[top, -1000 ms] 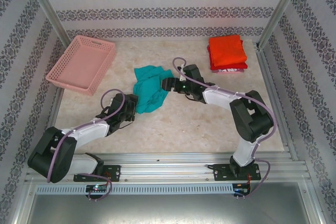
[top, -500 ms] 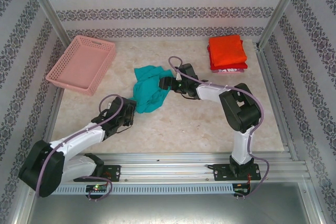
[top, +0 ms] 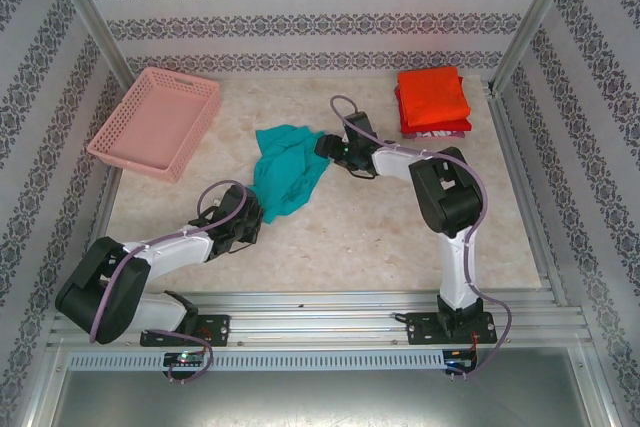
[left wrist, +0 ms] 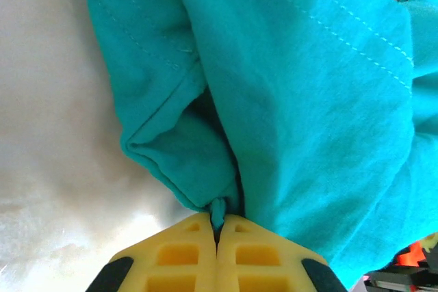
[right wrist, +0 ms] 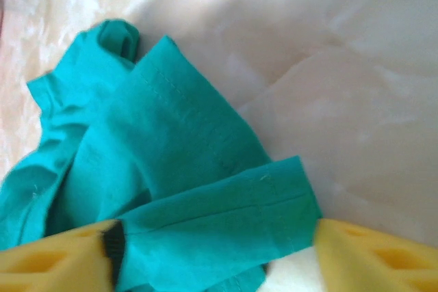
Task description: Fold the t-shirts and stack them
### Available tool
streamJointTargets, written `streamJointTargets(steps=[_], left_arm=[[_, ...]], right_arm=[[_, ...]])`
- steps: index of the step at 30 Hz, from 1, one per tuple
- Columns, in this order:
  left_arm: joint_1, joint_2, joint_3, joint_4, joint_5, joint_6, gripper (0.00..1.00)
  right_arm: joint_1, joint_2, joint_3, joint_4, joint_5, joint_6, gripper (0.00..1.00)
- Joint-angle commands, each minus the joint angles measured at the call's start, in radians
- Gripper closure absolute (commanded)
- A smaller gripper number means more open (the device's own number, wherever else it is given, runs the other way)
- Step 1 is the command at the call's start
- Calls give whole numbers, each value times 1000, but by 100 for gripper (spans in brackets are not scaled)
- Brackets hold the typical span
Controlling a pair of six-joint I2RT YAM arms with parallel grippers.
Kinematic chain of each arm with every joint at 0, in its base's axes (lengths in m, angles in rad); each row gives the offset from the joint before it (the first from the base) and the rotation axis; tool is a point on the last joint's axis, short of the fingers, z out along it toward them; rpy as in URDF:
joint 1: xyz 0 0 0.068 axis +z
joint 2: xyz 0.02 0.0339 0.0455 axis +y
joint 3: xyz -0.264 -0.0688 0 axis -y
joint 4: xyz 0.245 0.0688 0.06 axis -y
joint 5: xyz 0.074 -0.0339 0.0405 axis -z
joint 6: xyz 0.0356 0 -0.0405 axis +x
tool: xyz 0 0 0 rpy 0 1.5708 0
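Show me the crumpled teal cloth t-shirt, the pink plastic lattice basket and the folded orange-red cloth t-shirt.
Crumpled teal cloth t-shirt [top: 285, 172]: top view, bunched middle.
Pink plastic lattice basket [top: 130, 160]: top view, near wall.
Folded orange-red cloth t-shirt [top: 432, 97]: top view, flat top.

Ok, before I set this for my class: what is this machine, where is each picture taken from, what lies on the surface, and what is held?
These are two robot arms bolted at the near edge of a table, each ending in two-fingered jaws. The wide picture looks down from above and behind them: left arm on the left, right arm on the right. The close-ups come from a camera on each wrist, so the yellow fingers are that arm's own. On the table lie a crumpled teal t-shirt, a pile of folded t-shirts at the far right, and a pink basket at the far left. The left jaws are shut, pinching an edge of the teal t-shirt. The right jaws stand open either side of a fold of it.
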Motion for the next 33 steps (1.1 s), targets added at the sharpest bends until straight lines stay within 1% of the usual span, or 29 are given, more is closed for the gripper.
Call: streamJointTargets(steps=[1,3,5,10,12,14,20,25,29,31,33], left_arm=[[12,-23,7,7,-32,25,100],[21,-46,25,-38,-52,67,100],[30,-73,52,-98,-80,124,100],[69,-157,147,-251,-160,286,100],[98,-199,192,-293,-198,367,100],[137,-231,246,-316,-213,457,100],[250,-251,511,-433,-223,738,100],[279,-257,743,-484,-285,925,100],[278,-258,886,-490,-273,1028,100],[278,-261,934,-491,-246,1052,100],[278,-261,979,-499,-195,1058,100]], right_arm=[[2,40,41,-21,12,30,56],[1,21,38,-10,23,27,79],[-4,-15,28,6,41,13,99],[-14,-162,-1,10,71,-63,100],[-14,-246,-15,5,80,-105,100],[-16,-328,-19,-12,86,-146,100],[-32,-605,-5,-66,123,-281,100],[-49,-822,14,-98,163,-382,100],[-52,-976,35,-122,176,-453,100],[-52,-1032,53,-146,190,-483,100],[-53,-1079,69,-165,197,-508,100]])
